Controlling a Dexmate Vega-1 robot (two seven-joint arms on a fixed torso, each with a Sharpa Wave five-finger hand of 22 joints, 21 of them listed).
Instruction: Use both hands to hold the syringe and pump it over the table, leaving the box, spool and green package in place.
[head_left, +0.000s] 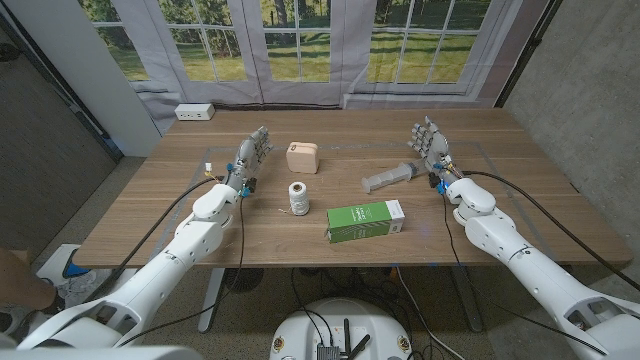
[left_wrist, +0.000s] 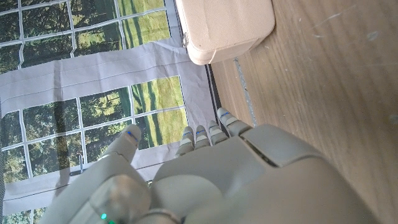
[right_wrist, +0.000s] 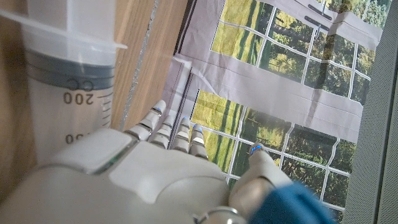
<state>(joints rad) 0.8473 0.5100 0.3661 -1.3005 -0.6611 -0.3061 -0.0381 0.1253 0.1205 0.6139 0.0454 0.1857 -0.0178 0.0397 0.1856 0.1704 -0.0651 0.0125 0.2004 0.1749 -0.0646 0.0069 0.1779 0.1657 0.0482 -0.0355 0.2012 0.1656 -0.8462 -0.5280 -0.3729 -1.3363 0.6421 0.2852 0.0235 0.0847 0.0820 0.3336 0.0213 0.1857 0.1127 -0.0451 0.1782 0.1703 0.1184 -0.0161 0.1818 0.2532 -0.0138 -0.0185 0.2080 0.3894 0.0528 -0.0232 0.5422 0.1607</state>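
syringe (head_left: 392, 179) beside right robot hand (head_left: 431, 140), untouched

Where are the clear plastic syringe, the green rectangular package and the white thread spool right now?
clear plastic syringe (head_left: 389, 179), head view, middle of its barrel.
green rectangular package (head_left: 360, 221), head view, green top face.
white thread spool (head_left: 297, 196), head view, wound side.

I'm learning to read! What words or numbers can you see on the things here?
"200": on the syringe barrel, printed upside down in the right wrist view.
A second number below it: partly hidden by the right hand, unreadable.
Green package: print too small to read.
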